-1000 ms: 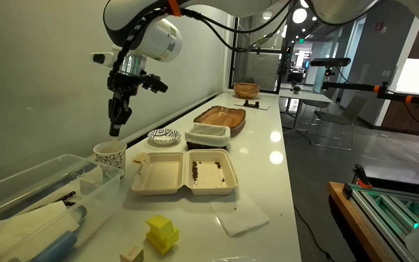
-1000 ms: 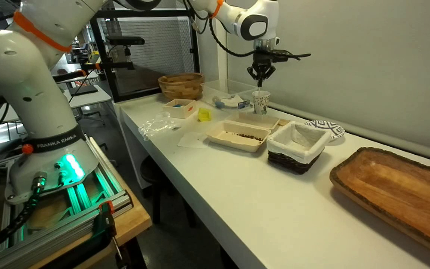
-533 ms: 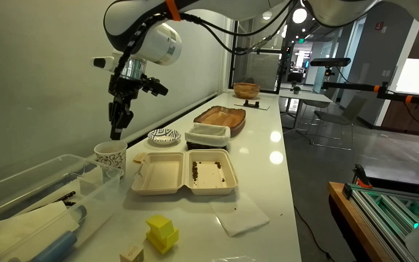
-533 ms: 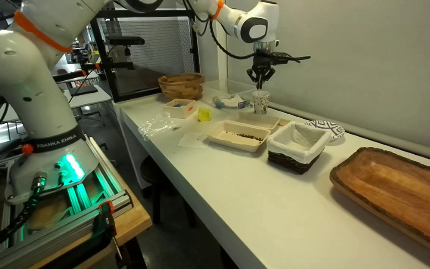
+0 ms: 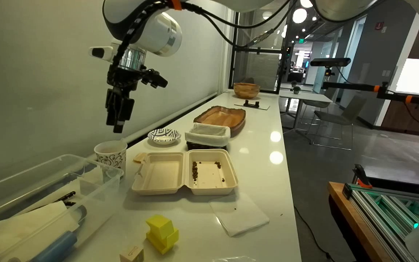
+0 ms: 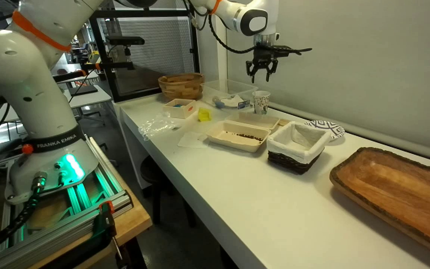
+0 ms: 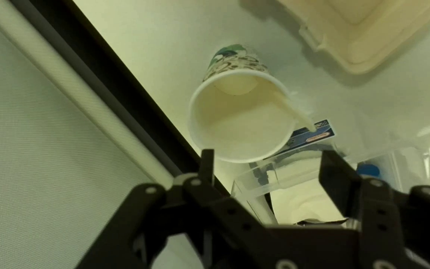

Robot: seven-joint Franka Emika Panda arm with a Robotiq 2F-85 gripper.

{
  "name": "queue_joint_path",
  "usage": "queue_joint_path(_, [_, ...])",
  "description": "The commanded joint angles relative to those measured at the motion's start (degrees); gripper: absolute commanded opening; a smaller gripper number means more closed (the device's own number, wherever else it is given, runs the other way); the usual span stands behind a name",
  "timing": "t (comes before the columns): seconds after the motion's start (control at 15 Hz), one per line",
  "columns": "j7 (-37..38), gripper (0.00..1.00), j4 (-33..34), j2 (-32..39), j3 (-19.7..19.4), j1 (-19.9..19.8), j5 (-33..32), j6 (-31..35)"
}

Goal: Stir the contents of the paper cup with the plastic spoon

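The black two-finger claw [image 6: 260, 79] is spread wide, above and apart from the white, patterned paper cup [image 6: 261, 103], which stands upright on the white surface [image 5: 195, 218]. The thin, pale plastic spoon [image 7: 303, 119] leans inside the cup, its upper end past the rim. In an exterior view, the open beige clamshell box [image 5: 163, 171] lies right of the cup.

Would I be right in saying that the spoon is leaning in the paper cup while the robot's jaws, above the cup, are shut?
Not quite: the jaws are open, with a clear gap between them in the wrist view. They are above the paper cup, and the spoon does lean in it.
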Motion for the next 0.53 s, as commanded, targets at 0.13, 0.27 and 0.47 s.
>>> queue_joint_path(0.13, [7.07, 1.00, -1.61, -6.53, -3.52, 2.12, -2.10, -10.08])
queue_joint_path(0.27, [9.11, 1.00, -1.20, -7.73, -4.74, 2.77, -3.33, -14.08])
queue_joint_path(0.47, [11.29, 1.00, -1.31, -9.03, -6.16, 3.66, -5.89, -16.15])
